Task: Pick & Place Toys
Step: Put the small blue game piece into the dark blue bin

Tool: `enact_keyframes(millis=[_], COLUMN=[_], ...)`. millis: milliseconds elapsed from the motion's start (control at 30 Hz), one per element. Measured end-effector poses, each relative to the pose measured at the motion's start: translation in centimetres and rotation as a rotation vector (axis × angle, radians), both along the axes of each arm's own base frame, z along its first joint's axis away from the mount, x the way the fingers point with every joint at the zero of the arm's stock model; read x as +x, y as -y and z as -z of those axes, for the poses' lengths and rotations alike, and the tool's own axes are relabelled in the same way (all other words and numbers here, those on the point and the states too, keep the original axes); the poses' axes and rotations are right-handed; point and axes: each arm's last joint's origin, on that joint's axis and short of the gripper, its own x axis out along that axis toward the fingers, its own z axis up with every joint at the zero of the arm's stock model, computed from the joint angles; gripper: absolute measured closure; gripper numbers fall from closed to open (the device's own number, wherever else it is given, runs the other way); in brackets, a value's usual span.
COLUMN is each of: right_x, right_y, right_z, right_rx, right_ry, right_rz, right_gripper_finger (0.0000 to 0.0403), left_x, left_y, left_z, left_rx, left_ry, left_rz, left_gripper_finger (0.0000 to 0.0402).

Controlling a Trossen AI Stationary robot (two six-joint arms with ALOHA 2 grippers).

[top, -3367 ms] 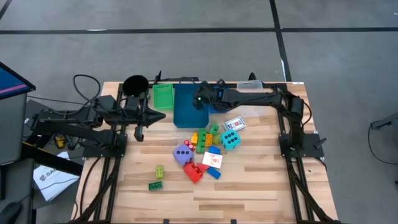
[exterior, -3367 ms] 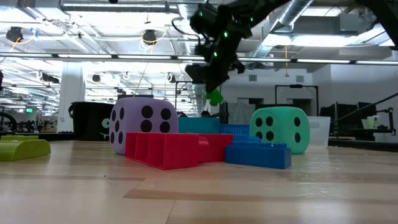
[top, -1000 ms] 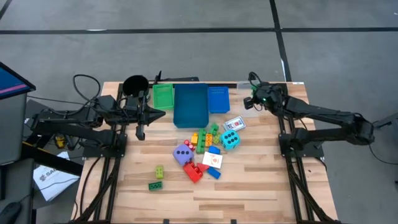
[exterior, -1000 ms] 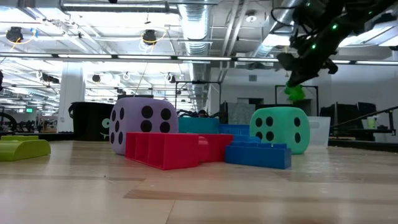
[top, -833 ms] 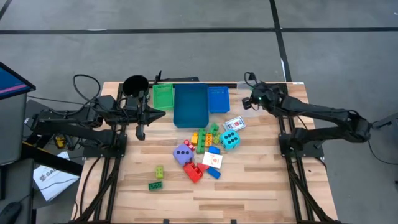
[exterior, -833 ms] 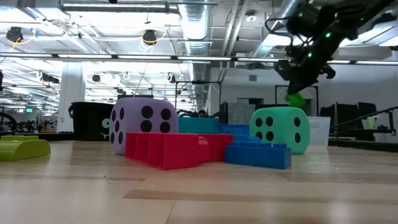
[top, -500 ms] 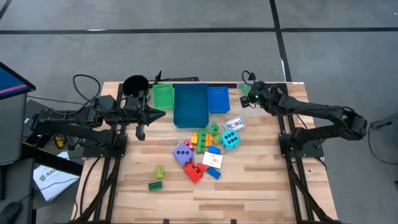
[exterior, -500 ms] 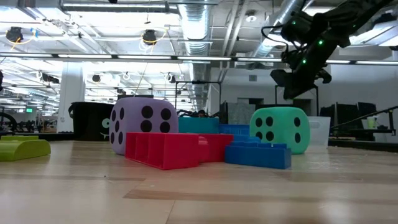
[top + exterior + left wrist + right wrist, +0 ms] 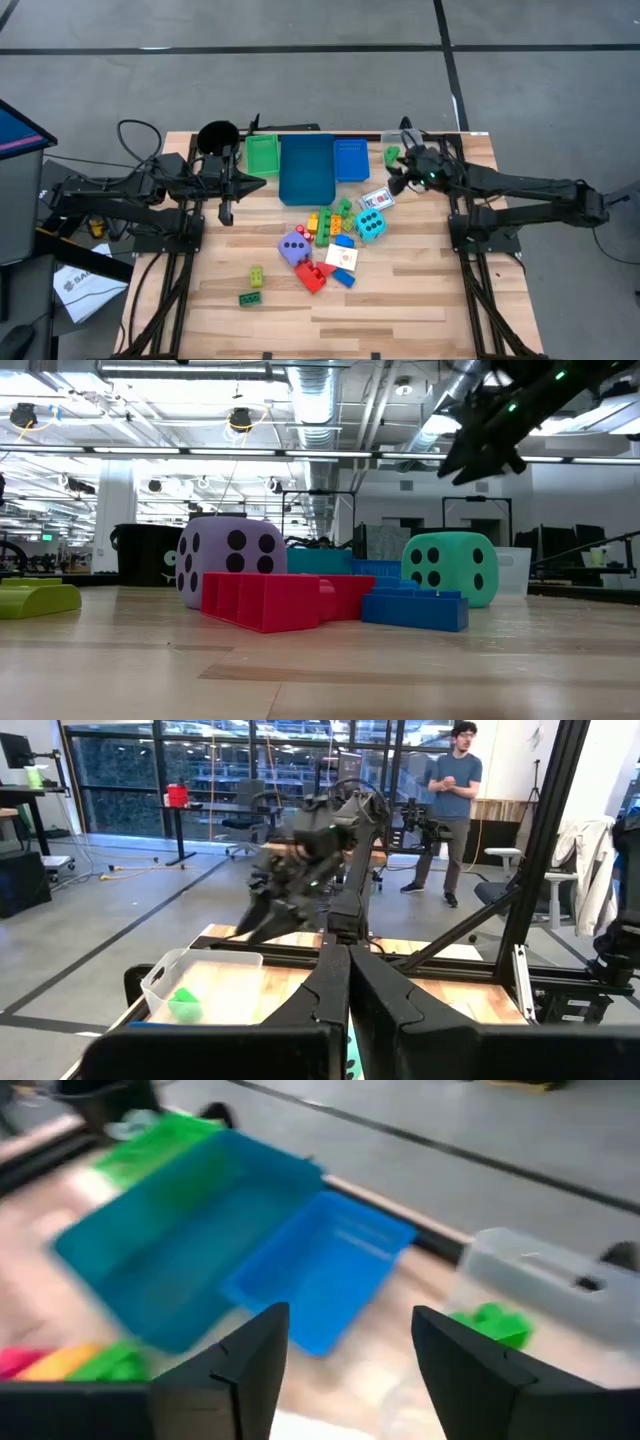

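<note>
— So where did the green brick [image 9: 491, 1323] lie?

— In the clear tray [image 9: 401, 150] at the counter's [image 9: 400, 290] back right corner, beside the small blue tray [image 9: 351, 160]. The right jaws [image 9: 397, 183] hung just in front of that tray, spread apart and empty.

— And the other toys?

— Heaped mid-counter: purple die [image 9: 292, 247], teal die [image 9: 370, 224], red brick [image 9: 309, 275], cards [image 9: 377, 198], with two green bricks [image 9: 253, 287] apart near the front left.

— The left arm?

— Its jaws [image 9: 224, 212] were pressed together, empty, parked by the black cup [image 9: 217, 137].
</note>
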Motion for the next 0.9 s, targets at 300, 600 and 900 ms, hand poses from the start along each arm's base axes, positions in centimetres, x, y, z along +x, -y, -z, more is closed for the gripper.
enact_keyframes(millis=[300, 600, 900], right_x=[0.1, 0.4, 1.9], right_y=[-6.6, -12.9, -17.9], right_z=[-0.5, 1.5, 4.3], right_rx=[0.051, -0.037, -0.055], right_ry=[0.065, 0.026, 0.046], right_rz=[-0.277, -0.343, -0.423], right_gripper_finger=[0.0194, 0.0211, 0.0217], left_x=[0.0, 1.9, 5.2], left_y=[0.0, 0.0, 0.0], left_z=[0.1, 1.2, 2.6], left_rx=[-0.052, -0.082, -0.071], left_ry=[-0.001, -0.074, -0.104], left_rz=[0.003, -0.001, -0.004], left_gripper_finger=[0.0400, 0.0400, 0.0400])
